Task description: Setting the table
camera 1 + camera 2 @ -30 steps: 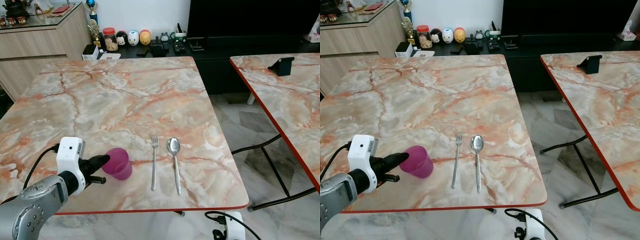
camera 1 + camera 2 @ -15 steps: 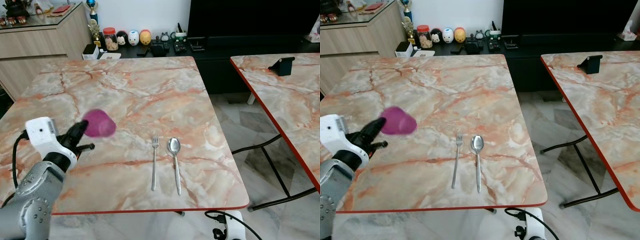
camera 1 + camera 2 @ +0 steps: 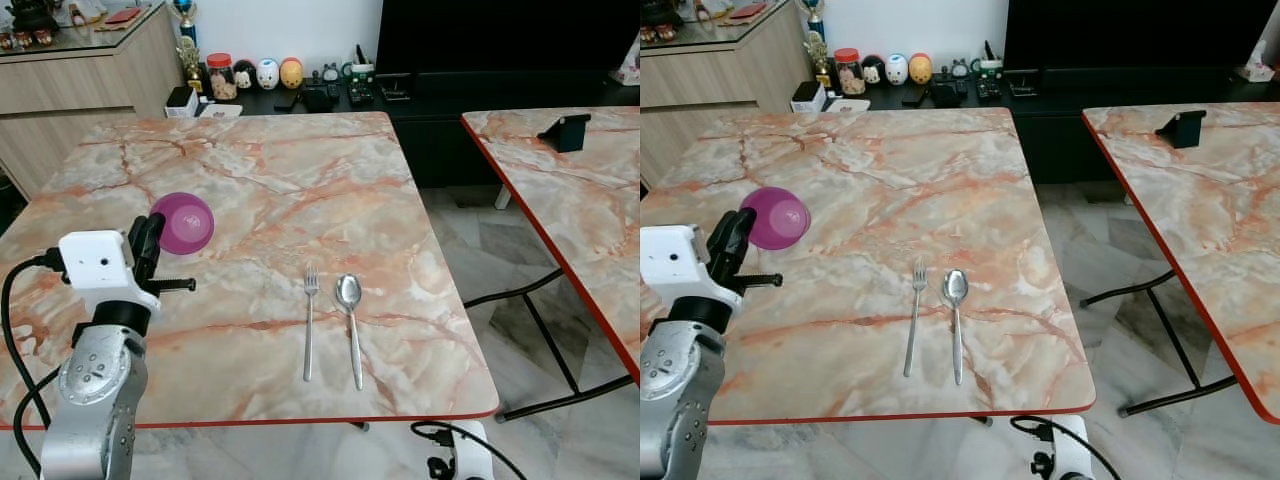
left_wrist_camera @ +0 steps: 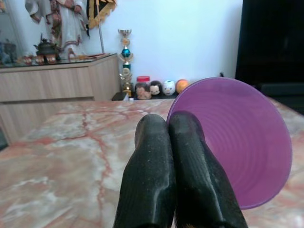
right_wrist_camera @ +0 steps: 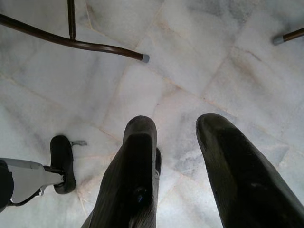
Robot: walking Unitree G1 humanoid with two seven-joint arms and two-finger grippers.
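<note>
Over the left part of the marbled tabletop (image 3: 250, 190), well to the left of the fork (image 3: 309, 320), the left gripper (image 3: 150, 238) is holding a purple cup (image 3: 182, 222) off the surface — its two black fingers (image 4: 156, 185) are pressing together on the rim, and the cup is tipping on its side with its open mouth facing the head camera. The fork is lying flat near the front edge, and a spoon (image 3: 349, 325) is lying just to the right of the fork, parallel to it, handles toward the robot. Lower right of the fork, below the tabletop edge, the right gripper (image 5: 180, 161) is hanging idle over the tiled floor (image 5: 204, 57) — its fingers are spread apart, grasping nothing.
</note>
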